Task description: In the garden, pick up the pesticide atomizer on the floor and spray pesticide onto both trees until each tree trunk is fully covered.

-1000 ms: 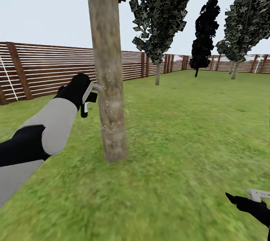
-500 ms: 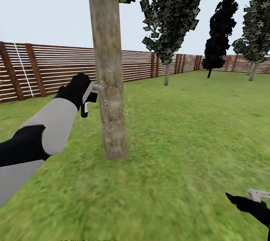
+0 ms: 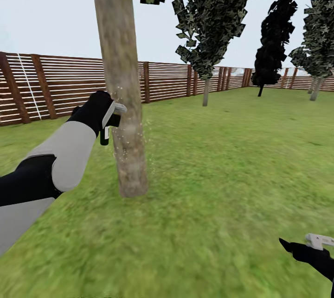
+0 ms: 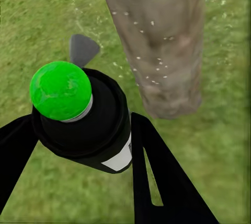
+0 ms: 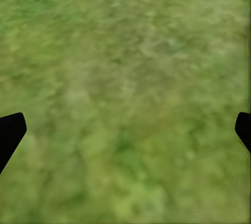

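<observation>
Left gripper (image 4: 73,145) shut tight on the dark spray bottle (image 4: 86,119) – held up right beside the tree trunk (image 3: 121,103). Tiny white drops on the bark, maybe spray. Right gripper (image 5: 125,130) wide open, holding nothing – low over the grass (image 3: 222,182).

The head view looks forward and a little down over the lawn (image 3: 222,187) toward the wooden fence (image 3: 69,85), with the tree trunk (image 3: 121,103) near, left of centre. The left wrist view looks down along its fingers (image 4: 157,177), very close to the pesticide atomizer (image 4: 83,119) and to the base of the same tree trunk (image 4: 162,41); both views share this trunk. The right wrist view faces straight down on the grass (image 5: 125,98), close.
</observation>
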Tool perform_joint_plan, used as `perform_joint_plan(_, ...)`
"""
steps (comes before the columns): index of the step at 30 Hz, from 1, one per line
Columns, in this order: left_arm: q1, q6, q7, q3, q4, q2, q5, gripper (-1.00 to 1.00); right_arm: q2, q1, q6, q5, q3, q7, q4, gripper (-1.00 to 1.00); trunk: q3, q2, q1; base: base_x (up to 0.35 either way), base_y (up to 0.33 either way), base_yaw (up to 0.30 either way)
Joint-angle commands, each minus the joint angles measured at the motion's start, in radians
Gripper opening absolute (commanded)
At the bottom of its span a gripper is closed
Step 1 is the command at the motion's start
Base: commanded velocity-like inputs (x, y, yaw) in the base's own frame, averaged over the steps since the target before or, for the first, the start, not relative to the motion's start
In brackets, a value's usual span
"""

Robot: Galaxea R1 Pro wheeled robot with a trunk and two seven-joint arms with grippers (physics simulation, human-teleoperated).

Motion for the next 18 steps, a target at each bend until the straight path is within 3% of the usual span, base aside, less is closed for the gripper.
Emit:
perform_joint_plan(1,0.0,0.0,0.0,0.0,0.0,0.0,-0.003,-1.0,0.0,0.0,0.0,0.0,0.0,0.0,0.0,1.0,0.0,0.0,0.0,0.0,-0.323,0.179)
perform_joint_plan(14,0.0,0.0,0.0,0.0,0.0,0.001,-0.002,-1.0,0.0,0.0,-0.001,0.0,0.0,0.0,0.0,1.0,0.0,0.0,0.0,0.025,-0.323,0.249)
perform_joint_plan(18,0.0,0.0,0.0,0.0,0.0,0.001,-0.002,-1.0,0.0,0.0,0.0,0.0,0.0,0.0,0.0,1.0,0.0,0.0,0.0,0.096,-0.323,0.085)
